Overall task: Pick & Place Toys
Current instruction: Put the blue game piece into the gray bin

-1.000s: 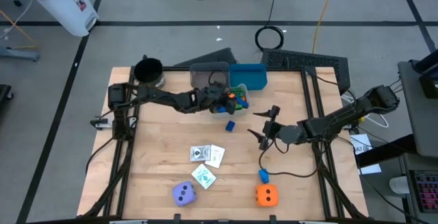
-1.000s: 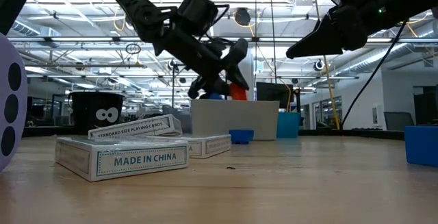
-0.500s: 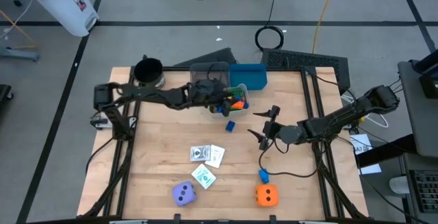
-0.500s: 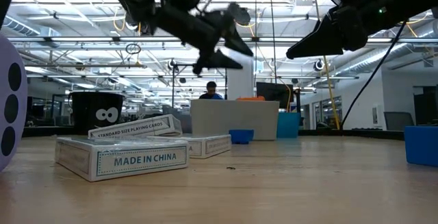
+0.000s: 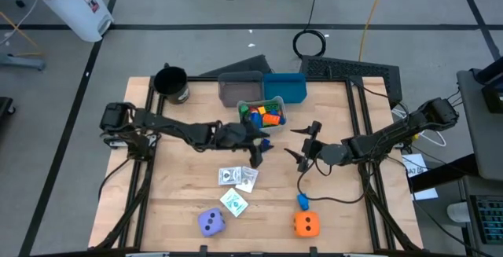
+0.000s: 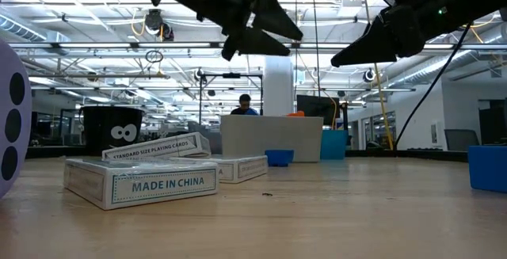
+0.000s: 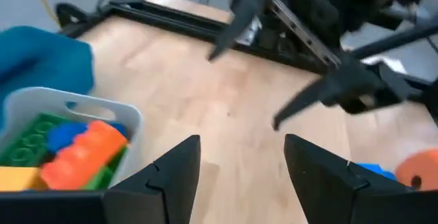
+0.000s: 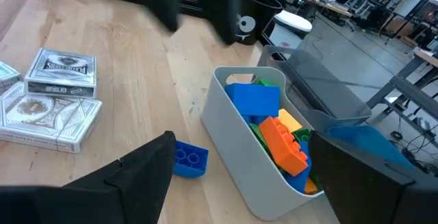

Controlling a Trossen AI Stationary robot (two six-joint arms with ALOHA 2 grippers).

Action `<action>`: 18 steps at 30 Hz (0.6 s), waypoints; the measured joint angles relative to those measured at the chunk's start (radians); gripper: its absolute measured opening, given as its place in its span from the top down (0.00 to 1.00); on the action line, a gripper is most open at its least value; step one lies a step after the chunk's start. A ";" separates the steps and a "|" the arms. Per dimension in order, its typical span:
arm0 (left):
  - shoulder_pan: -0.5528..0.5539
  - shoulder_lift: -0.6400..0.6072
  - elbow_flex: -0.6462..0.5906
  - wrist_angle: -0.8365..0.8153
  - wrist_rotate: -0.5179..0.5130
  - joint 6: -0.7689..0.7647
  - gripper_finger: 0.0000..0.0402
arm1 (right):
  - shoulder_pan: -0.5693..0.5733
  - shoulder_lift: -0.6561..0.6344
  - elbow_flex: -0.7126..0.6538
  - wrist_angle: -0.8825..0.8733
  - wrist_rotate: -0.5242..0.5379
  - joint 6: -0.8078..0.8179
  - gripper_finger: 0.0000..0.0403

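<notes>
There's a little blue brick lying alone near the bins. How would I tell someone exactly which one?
Find the grey bin full of bricks at the table's far edge. Just in front of it, on bare wood, lies the blue brick, beside the left pincer. Unlike the other loose blue brick by the orange die, it lies close to the bin.

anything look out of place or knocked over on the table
Nothing is spilled or damaged. One blue block lies loose on the table beside the grey bin of blocks, and another sits near the orange die.
</notes>
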 joint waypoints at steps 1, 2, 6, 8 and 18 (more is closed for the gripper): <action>-0.012 0.009 0.000 0.002 0.000 -0.001 0.46 | 0.000 0.000 0.000 -0.001 0.000 0.011 0.21; -0.022 0.018 0.000 -0.001 -0.003 -0.016 0.46 | 0.000 0.000 0.000 -0.002 0.000 0.017 0.21; -0.057 0.069 0.000 -0.004 -0.065 -0.168 0.44 | 0.000 0.000 0.000 -0.003 0.000 0.017 0.21; -0.077 0.102 0.000 -0.006 -0.109 -0.200 0.41 | 0.000 0.000 0.000 -0.003 0.000 0.017 0.21; -0.105 0.206 0.000 -0.038 -0.206 -0.249 0.22 | 0.000 0.000 0.001 0.000 0.000 0.015 0.21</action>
